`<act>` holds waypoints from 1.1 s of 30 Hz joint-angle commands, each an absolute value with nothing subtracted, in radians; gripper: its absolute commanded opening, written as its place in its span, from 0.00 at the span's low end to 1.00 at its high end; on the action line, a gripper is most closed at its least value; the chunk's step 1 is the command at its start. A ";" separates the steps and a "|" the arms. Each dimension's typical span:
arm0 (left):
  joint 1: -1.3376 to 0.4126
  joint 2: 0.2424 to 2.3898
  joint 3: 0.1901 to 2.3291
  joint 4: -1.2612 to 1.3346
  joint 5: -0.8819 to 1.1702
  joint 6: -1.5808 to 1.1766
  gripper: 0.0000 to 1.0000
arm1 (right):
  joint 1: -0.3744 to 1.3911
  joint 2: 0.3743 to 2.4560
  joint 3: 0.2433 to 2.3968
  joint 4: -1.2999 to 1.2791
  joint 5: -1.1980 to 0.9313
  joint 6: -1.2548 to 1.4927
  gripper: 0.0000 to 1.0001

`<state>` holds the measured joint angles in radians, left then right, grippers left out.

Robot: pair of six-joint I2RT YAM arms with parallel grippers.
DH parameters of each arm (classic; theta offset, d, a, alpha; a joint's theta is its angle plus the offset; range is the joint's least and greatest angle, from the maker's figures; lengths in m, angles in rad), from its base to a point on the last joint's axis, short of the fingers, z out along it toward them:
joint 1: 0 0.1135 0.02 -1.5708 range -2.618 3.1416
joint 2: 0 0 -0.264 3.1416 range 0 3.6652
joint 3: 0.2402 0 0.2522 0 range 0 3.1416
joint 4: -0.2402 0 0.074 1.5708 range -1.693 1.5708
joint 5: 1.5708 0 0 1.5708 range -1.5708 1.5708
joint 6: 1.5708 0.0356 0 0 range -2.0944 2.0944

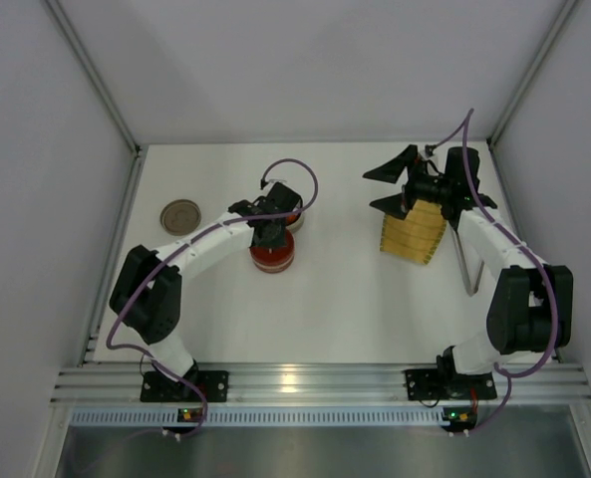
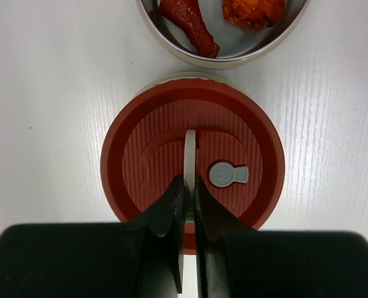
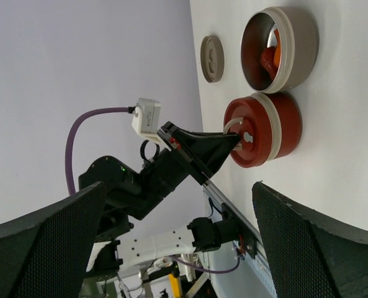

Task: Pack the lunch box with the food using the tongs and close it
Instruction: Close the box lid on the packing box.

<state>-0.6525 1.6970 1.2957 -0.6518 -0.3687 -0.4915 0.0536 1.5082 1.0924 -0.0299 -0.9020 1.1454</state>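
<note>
So the white table [image 1: 325, 309] carried everything, and I'll place stuff off the red-lidded tin [image 1: 272, 257] near its middle. The left arm [image 1: 190, 244] reached over that tin from the near-left side. Its left claw [image 2: 188, 181] was pressed together, pinching the pale strip handle [image 2: 190, 149] that stood up across the red lid. The right arm [image 1: 494, 239] was way off to the tin's right. The right claw [image 1: 395, 189] was spread wide with nothing in it, hovering at the far end of the yellow tray [image 1: 413, 234], which lay well right of the tin. The open tin [image 3: 295, 43] sat just beyond the red-lidded one, on its far side, pretty much side by side. The tongs [image 1: 464, 267] lay flat on the table further right again, just past the tray, with neither claw on them. A grey disc [image 1: 180, 216] sat off to the tin's left and a bit further back. Food-wise, a red piece [image 2: 190, 18] and an orange piece [image 2: 252, 9] were inside the open tin. Smallest bit: a grey tab [image 2: 227, 174] on the red lid, right beside the handle.
</note>
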 commanded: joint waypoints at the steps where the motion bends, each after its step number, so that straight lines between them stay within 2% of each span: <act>1: -0.650 1.710 1.336 -0.658 -0.403 -0.514 0.00 | 0.029 1.491 1.092 0.026 -0.902 1.135 0.99; 33: -0.680 1.718 1.293 -0.629 -0.429 -0.503 0.00 | 0.023 1.493 1.085 0.029 -0.902 1.137 0.99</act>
